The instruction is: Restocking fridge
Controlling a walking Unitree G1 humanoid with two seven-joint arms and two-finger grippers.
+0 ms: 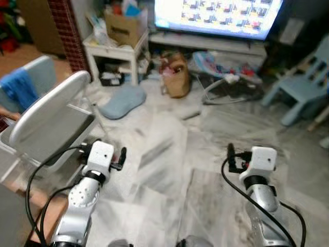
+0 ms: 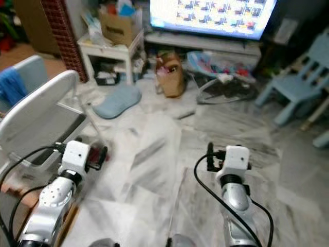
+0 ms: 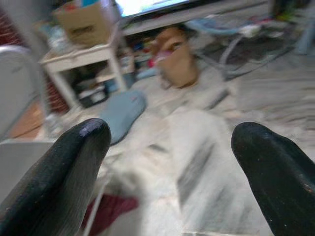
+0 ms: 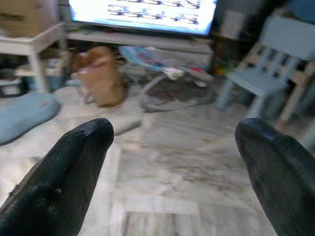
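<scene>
My left gripper (image 1: 122, 157) is held up at the lower left over the marble floor, next to a white chair. In the left wrist view its two black fingertips (image 3: 74, 162) stand wide apart, open, with nothing between them. My right gripper (image 1: 231, 156) hovers at the lower right over bare floor. Its fingertips (image 4: 74, 162) are likewise spread open and hold nothing. No fridge or groceries can be made out.
A white chair (image 1: 46, 121) stands close at my left. Ahead lie a blue cushion (image 1: 123, 100), a brown paper bag (image 1: 176, 74) and a baby bouncer (image 1: 226, 85). A white side table (image 1: 110, 50) and a lit TV (image 1: 216, 15) are at the back, a light-blue chair (image 1: 303, 87) at the right.
</scene>
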